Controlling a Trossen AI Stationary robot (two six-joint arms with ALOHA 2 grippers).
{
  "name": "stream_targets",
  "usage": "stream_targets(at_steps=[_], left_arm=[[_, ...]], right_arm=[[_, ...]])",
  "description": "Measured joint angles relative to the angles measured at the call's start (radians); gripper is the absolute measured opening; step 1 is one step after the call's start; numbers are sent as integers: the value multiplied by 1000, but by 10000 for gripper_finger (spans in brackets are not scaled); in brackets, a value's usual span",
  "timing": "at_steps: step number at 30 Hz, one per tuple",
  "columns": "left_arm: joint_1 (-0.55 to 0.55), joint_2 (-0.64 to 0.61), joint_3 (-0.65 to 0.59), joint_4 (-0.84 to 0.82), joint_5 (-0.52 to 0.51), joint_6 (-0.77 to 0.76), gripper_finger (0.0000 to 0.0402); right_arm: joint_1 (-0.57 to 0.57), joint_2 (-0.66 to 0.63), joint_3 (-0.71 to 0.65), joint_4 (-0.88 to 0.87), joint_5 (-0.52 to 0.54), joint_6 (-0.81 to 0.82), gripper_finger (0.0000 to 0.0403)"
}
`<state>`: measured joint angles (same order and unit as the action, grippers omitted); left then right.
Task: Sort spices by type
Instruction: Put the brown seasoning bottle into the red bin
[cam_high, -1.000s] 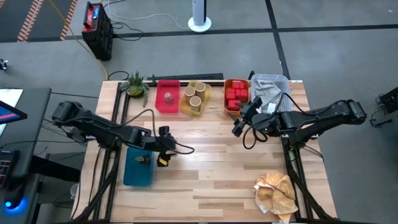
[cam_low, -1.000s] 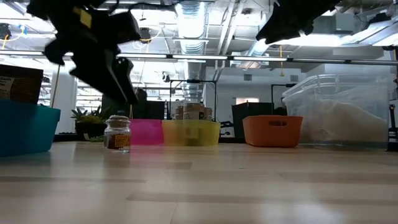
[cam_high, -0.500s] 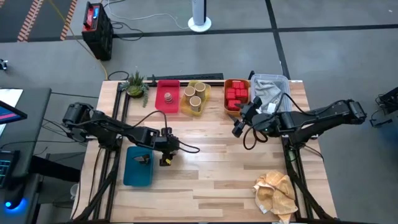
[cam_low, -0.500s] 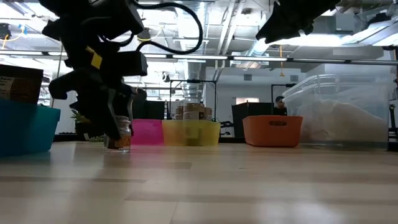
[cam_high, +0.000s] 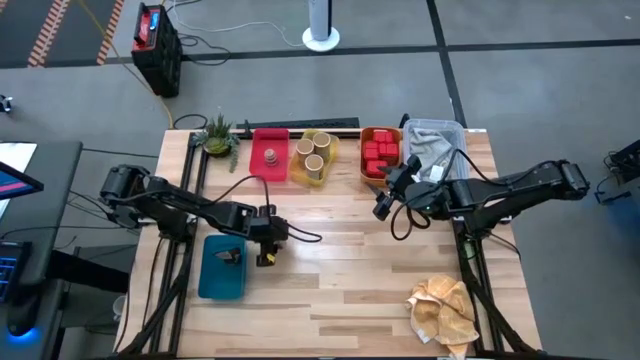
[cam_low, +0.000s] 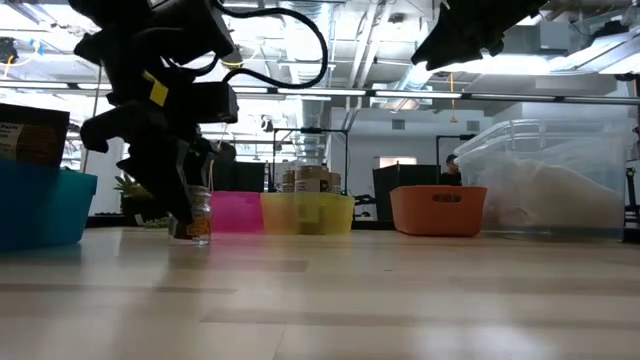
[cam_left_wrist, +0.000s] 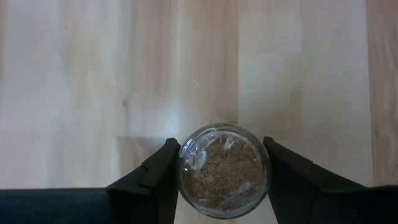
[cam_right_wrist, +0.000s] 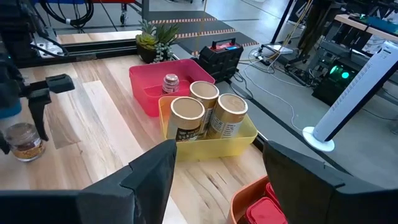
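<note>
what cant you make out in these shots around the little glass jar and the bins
- Small glass jar of brown spice: left wrist view leaves unclear whether the left pincer, fingers either side, touches it.
- Same jar, low view: the dark arm covers most of it.
- Blue bin: the dark item inside is too small to identify from above.
- Red tins: cut off by the right wrist picture's edge.

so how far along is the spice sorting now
Mostly done: red tins fill the orange tray, three tan cylinders sit in the yellow tray, one jar in the pink tray. In hand: the left gripper straddles a loose glass jar on the table. The right gripper waits.
</note>
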<state>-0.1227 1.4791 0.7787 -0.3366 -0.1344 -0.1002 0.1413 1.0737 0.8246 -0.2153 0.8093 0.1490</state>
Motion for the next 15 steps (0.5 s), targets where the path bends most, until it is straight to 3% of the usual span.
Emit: stream_targets(at_steps=[5,9,15], left_arm=[[78,-90,88,-63,-50,103,182],[226,-172,111,-57,-159,204,182],[550,-165,111,-6,-59,231,182]], right_arm=[[0,0,0,0,0,0,276],[0,0,0,0,0,0,276],[0,0,0,0,0,0,276]])
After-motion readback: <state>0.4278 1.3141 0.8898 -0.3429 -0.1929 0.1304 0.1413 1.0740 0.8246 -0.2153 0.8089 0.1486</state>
